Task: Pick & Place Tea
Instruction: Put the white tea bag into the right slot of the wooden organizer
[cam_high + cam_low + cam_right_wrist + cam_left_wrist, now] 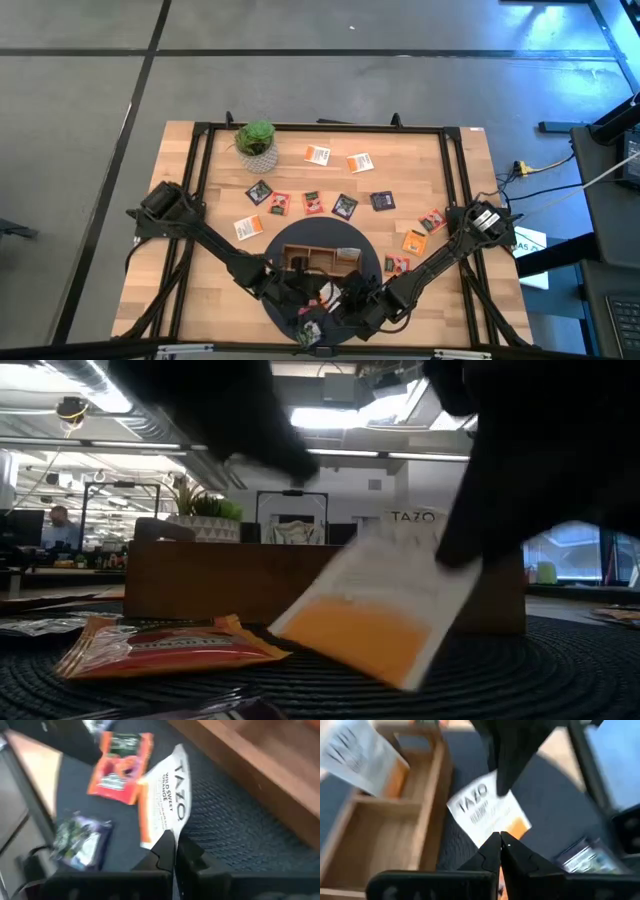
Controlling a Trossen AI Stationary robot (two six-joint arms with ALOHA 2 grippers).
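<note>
My right gripper (172, 842) is shut on a white-orange tea packet (170, 790), in front of the brown wooden tray (300, 262) and over the dark round mat (375, 262). In the low view this packet (380, 610) hangs tilted. My left gripper (500, 839) is shut with nothing between its fingers. It stands above the packet's orange end, and in the low view it is a dark blur higher up. A red-orange packet (120, 767) and a purple one (82, 842) lie flat on the mat. Another white packet (360, 755) sits in the tray. My right gripper pinches the white-orange packet between its two fingers at a corner of the white end (440, 555). The fingers slant down from above. The packet hangs tilted below them, its orange end (370, 640) lowest, close over the mat. Whether that end touches the mat, I cannot tell.
Several more tea packets lie on the bare wood beyond the tray, such as an orange one (317, 154) and a dark one (345, 206). A small potted plant (256, 140) stands at the far left. Both arms crowd the near middle of the table.
</note>
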